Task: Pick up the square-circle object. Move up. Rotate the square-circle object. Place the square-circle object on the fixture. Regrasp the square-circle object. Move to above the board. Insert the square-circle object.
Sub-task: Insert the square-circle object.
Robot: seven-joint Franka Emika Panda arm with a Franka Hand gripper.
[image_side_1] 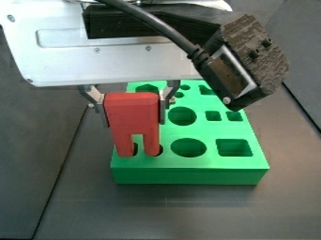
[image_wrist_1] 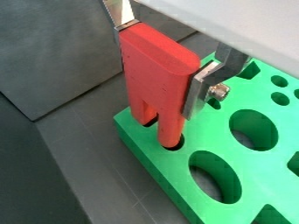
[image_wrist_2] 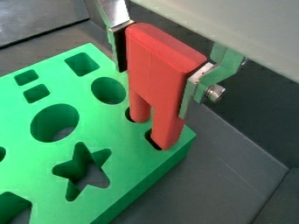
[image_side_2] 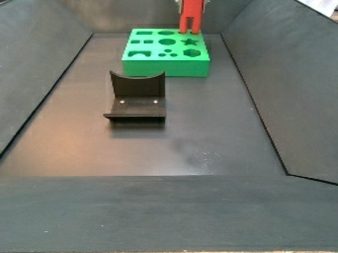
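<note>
Gripper [image_wrist_1: 162,68] pinching square-circle object [image_wrist_1: 158,80] upright, legs down at holes on board [image_wrist_1: 222,166] corner, near its edge. Fixture [image_side_2: 136,96] well apart, bare floor [image_side_2: 172,148] around it.

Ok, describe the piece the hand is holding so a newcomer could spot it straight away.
Find the big green board at the far end of the dark floor in a side view. At its corner the hand grips the square-circle object upright, its two legs going down into the board's holes. It is the only red thing; the fixture nearby is dark.
</note>
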